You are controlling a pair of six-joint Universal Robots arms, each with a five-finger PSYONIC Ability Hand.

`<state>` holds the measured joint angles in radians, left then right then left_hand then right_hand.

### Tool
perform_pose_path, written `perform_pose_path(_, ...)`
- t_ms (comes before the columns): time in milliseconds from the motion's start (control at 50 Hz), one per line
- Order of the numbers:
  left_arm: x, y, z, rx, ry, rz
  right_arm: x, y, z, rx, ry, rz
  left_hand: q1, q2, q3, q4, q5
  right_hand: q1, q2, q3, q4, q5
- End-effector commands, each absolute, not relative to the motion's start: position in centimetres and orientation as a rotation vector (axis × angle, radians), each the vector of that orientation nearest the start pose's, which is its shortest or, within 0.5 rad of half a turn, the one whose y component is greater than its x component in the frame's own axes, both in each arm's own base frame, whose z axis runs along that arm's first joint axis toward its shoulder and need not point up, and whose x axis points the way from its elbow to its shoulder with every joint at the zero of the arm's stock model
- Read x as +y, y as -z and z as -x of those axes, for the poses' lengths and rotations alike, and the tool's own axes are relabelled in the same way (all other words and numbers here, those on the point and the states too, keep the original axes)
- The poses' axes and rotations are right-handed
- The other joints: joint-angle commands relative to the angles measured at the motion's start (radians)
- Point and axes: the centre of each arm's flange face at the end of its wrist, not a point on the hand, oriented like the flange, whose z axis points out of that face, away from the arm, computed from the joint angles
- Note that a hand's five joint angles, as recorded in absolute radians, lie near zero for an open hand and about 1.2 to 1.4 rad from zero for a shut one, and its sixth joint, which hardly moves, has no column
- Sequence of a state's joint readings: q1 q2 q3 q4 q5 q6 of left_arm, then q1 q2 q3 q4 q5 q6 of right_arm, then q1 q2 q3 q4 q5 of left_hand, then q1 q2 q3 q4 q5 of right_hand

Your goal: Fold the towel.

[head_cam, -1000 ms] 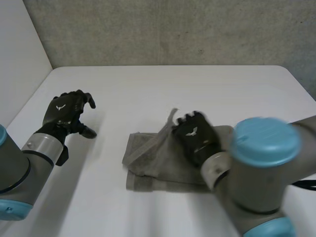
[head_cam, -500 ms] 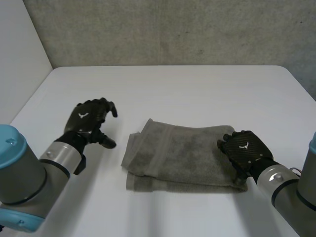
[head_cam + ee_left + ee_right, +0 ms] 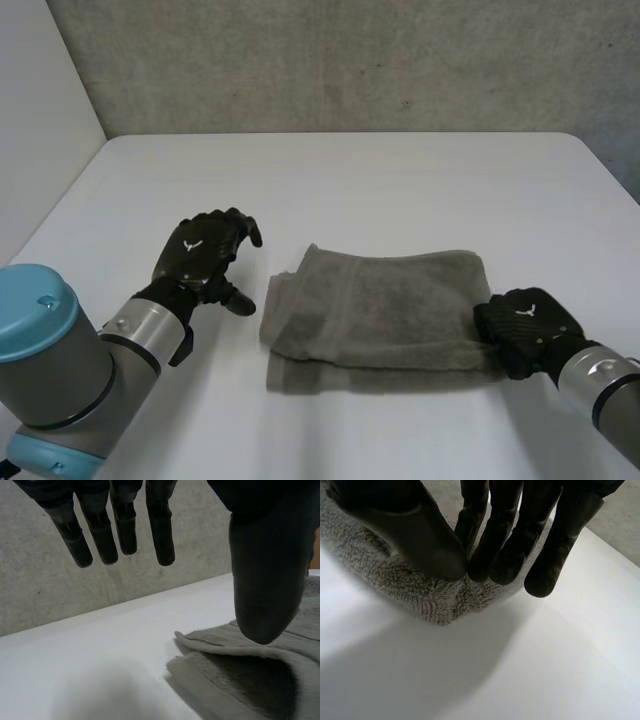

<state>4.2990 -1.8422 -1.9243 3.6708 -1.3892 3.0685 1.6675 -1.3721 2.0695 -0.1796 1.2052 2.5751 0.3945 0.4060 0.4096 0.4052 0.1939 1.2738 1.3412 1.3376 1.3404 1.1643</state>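
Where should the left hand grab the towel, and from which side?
Probably the left end of the towel, reached low from where the left hand hovers: the top layer there arches off the lower one, leaving a lip for fingers. The right hand pinches a right-end corner.

robot at the table: a folded towel point(image 3: 380, 310) lies on the table point(image 3: 350, 180) between the two hands, its upper layer resting on a lower one. the left hand point(image 3: 200, 252) hangs above the table just beside one end of the towel, thumb nearest the cloth, fingers pointing past it. the right hand point(image 3: 525, 322) is at the opposite end, on the corner nearest the robot, where its thumb and fingertips meet on the cloth. beyond both hands, a wall point(image 3: 350, 60) stands behind the table's far edge.
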Motion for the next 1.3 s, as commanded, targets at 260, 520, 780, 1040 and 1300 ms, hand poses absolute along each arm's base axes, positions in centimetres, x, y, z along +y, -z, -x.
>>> perform_pose_path(260,-26.3,-24.9,26.6,2.355,2.679,-0.599,-20.6,-23.7,-24.9,2.022,1.697,1.300,-0.043,-0.055,-0.058,-0.054,-0.017,0.122,0.055,0.059,0.056,0.057)
perform_pose_path(520,-25.2,-22.5,27.1,2.566,2.579,-0.490,-19.3,-18.4,-24.9,2.215,1.673,1.231,-0.046,-0.057,-0.061,-0.057,-0.020,-0.790,-0.857,-0.853,-0.856,-0.855)
perform_pose_path(780,-25.6,-21.1,27.2,2.617,2.516,-0.483,-21.5,-15.0,-18.0,2.334,1.599,1.044,-0.046,-0.057,-0.061,-0.057,-0.020,-0.816,-0.883,-0.880,-0.883,-0.881)
perform_pose_path(1040,-25.5,-20.5,27.2,2.635,2.490,-0.486,-21.7,-14.0,-17.6,2.340,1.638,1.084,-0.049,-0.060,-0.064,-0.060,-0.023,-0.123,-0.190,-0.186,-0.189,-0.188)
perform_pose_path(1300,-26.2,-22.4,27.4,2.571,2.579,-0.466,-23.3,-19.0,-18.2,2.256,1.763,1.096,-0.049,-0.060,-0.064,-0.060,-0.023,0.122,0.055,0.059,0.056,0.057)
